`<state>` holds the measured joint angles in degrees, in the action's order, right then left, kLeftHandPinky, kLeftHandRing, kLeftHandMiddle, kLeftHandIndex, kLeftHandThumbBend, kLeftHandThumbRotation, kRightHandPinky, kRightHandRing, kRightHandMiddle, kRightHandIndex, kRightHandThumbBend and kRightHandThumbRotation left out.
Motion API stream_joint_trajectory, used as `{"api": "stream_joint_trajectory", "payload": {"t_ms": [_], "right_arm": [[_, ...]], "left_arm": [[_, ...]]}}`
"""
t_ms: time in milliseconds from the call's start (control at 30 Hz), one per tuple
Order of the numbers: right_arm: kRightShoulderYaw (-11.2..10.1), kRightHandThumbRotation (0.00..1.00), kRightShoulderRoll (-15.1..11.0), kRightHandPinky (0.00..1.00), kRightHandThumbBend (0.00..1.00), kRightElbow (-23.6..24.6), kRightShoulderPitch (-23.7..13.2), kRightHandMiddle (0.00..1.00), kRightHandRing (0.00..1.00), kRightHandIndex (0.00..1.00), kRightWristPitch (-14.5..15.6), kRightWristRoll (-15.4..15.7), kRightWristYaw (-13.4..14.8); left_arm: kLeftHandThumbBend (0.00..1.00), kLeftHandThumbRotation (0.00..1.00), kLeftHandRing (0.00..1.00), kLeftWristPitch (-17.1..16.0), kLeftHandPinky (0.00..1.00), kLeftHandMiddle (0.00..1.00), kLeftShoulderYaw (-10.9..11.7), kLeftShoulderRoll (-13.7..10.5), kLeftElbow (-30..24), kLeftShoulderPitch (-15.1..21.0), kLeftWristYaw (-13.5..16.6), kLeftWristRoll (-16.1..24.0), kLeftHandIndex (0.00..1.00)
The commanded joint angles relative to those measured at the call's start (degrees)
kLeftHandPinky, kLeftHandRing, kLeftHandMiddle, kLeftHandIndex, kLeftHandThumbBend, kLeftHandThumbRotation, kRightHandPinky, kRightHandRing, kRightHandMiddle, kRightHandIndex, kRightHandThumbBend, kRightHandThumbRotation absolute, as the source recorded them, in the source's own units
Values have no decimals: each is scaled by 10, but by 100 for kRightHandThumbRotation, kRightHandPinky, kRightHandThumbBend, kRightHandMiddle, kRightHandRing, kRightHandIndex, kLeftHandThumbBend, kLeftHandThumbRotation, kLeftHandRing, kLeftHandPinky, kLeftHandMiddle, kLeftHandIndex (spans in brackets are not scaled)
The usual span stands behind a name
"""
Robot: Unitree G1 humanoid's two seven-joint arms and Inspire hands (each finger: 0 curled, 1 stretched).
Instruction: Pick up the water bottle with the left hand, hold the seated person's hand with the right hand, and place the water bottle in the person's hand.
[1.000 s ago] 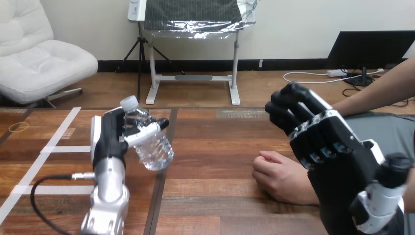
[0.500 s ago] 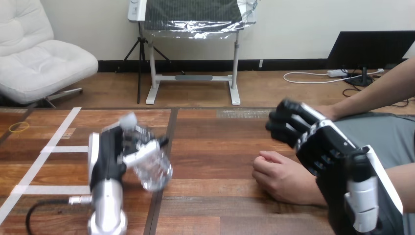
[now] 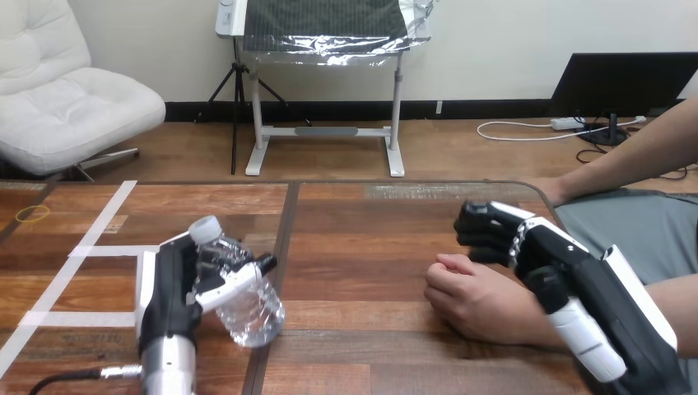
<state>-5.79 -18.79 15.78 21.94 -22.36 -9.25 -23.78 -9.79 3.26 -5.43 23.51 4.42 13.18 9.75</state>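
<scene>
Nearest you, the robot's left hand [image 3: 169, 288] is clasped round the clear water bottle [image 3: 251, 313]. The bottle tilts, white cap up and to the left, at the front left of the wooden table [image 3: 362, 247]. To the right, the person's hand [image 3: 469, 300] rests on the table in a loose fist. The right hand [image 3: 543, 255] sits just behind it, by the wrist; it grips nothing. Farther left, white tape strips [image 3: 99, 230] cross the boards.
</scene>
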Motion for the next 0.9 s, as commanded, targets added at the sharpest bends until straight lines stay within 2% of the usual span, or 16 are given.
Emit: {"api": "stream_joint_trajectory", "payload": {"t_ms": [0,200,333,500,867], "right_arm": [[-68,78,-94,72,77,-91,-183,81,79,81,-49,92,32],[-69,73,-120,69,81,-109,-208,82,79,82,-41,109,34],[-69,71,-135,68,83,-112,-221,83,79,83,-24,117,35],[-69,68,-147,66,87,-114,-234,83,79,83,-10,128,40],[-73,65,-170,64,91,-137,-263,84,81,84,-4,136,46]], "left_arm": [[66,0,30,-90,23,36,-33,-39,-323,29,-44,41,40],[67,0,30,-85,23,36,-30,-48,-351,22,-66,32,40],[67,0,30,-80,23,36,-27,-55,-370,18,-81,27,40],[67,0,29,-80,23,35,-22,-61,-383,18,-93,26,39],[68,0,28,-74,22,34,-9,-79,-409,27,-125,18,38]]}}
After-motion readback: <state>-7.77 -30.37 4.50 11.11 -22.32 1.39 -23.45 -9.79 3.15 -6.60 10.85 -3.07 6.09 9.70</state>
